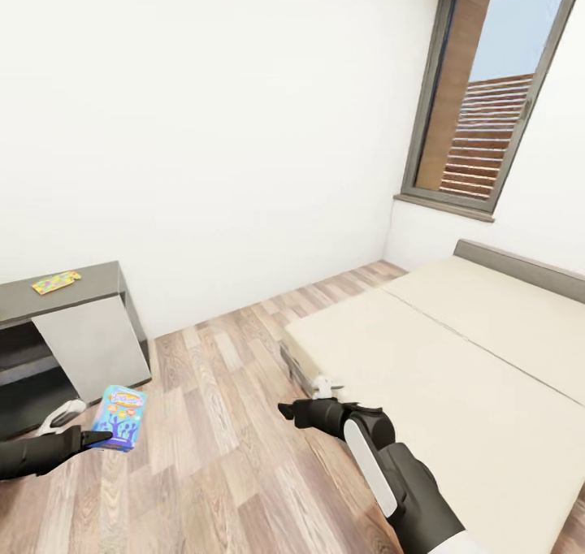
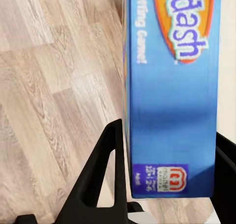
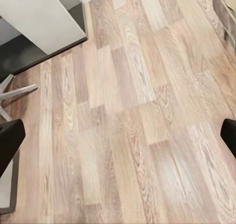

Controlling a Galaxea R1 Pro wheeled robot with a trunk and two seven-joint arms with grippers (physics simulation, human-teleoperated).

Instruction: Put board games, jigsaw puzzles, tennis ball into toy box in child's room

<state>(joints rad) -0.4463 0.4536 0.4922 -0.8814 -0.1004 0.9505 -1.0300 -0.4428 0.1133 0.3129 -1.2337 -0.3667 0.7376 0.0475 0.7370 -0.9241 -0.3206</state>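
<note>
Room: white walls and a wood-plank floor (image 1: 219,456) are framing the scene, with a window (image 1: 487,91) at 1 o'clock.
Bed: the bed (image 1: 455,359) is lying bare at 4 o'clock.
Table: the dark table (image 1: 61,294) at 9 o'clock is carrying one jigsaw puzzle (image 1: 56,281).
Board game: the blue board game (image 1: 120,417) is hanging over the floor at 8 o'clock, probably in transit.
Left gripper: the left gripper (image 1: 101,439) is clamping the game's lower end; the left wrist view is showing its printed lettering.
Right gripper: the right gripper (image 1: 286,412) is holding nothing, jaws spread wide apart in its wrist view.
</note>
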